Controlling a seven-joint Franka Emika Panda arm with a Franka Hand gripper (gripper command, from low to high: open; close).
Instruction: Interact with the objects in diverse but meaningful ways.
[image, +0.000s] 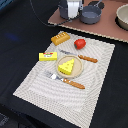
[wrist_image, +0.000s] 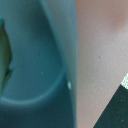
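Grey metal of the pincer (image: 71, 11) showed at twelve o'clock in the exterior view, hanging just beside the grey pot (image: 91, 14), on its nine o'clock side; whether the jaws stood apart or together could not be told. In the wrist view the pot's (wrist_image: 35, 70) curved inner wall filled most of the picture, very close, with the pinkish board (wrist_image: 100, 55) beside it. That board (image: 107, 27) lay on the dark worktop (image: 20, 30) and carried the pot and a pale bowl (image: 123, 16) at two o'clock.

Lower, a striped mat (image: 95, 70) held the rest. Bread (image: 60, 38) sat at the mat's eleven o'clock, the red fruit (image: 80, 43) just beside it at one o'clock. The yellow box (image: 48, 56) lay at nine o'clock. Cheese (image: 66, 65) rested on a round plate (image: 75, 74) at the centre, with a knife (image: 82, 57) above and a fork (image: 67, 81) below.
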